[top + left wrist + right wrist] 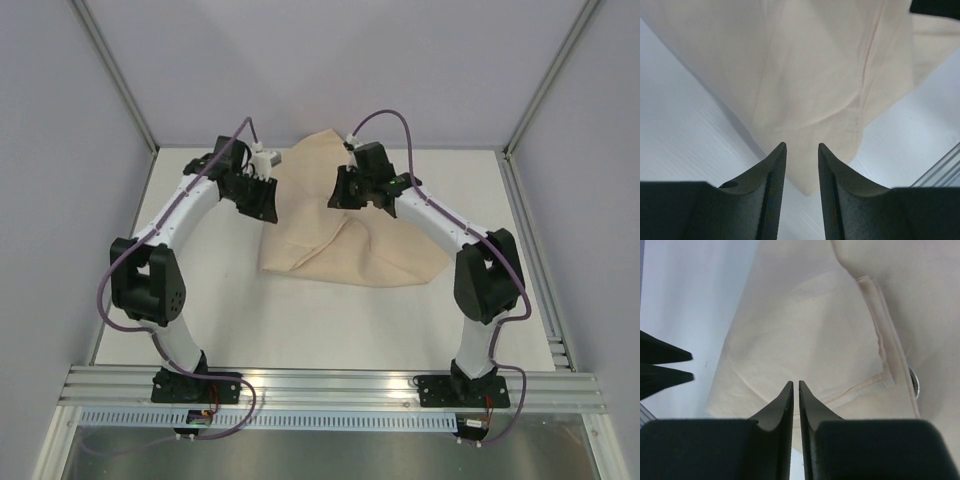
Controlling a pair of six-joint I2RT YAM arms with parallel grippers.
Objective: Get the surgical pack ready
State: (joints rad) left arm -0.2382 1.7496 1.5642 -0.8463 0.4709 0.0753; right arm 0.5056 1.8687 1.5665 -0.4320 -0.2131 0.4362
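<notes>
1. An aluminium rail (pixel 330 385) is running along the near edge of the white bench (pixel 330 320).
2. The tan cloth sheet (pixel 340 240) is lying folded at the far middle.
3. The left gripper (pixel 801 145) is hovering over it with jaws released; the right gripper (pixel 795 382) is showing jaws clenched, nothing seen between.
4. Grey walls (pixel 330 70) are enclosing the bench.

walls (pixel 330 60): plain grey | table (pixel 330 320): white | rail (pixel 330 385): aluminium, near edge

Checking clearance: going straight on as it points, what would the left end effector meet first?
Probably the tan cloth sheet, lying just ahead of the left end effector; depth is unclear.
</notes>
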